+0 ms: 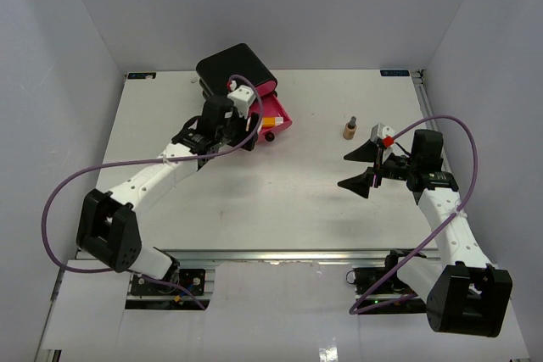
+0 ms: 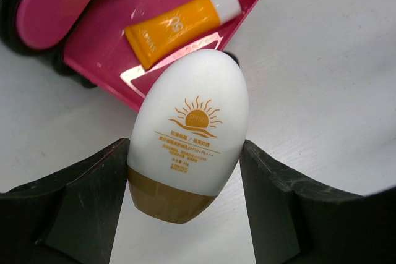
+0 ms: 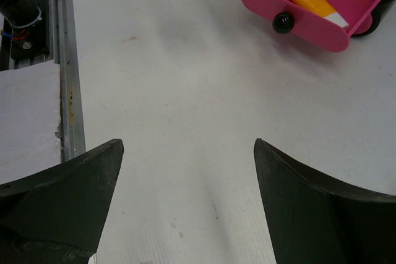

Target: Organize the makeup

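My left gripper is shut on a white egg-shaped sunscreen bottle with a tan cap and holds it just in front of the open pink drawer. An orange squeeze tube with a white cap lies in that drawer; it also shows in the right wrist view. In the top view the left gripper is beside the drawer. A small tan dark-capped bottle stands upright on the table. My right gripper is open and empty near it. No lipstick tubes are in view.
The black box with pink drawers stands at the back of the table, one drawer pulled out with a black knob on its front. A metal rail runs along the near table edge.
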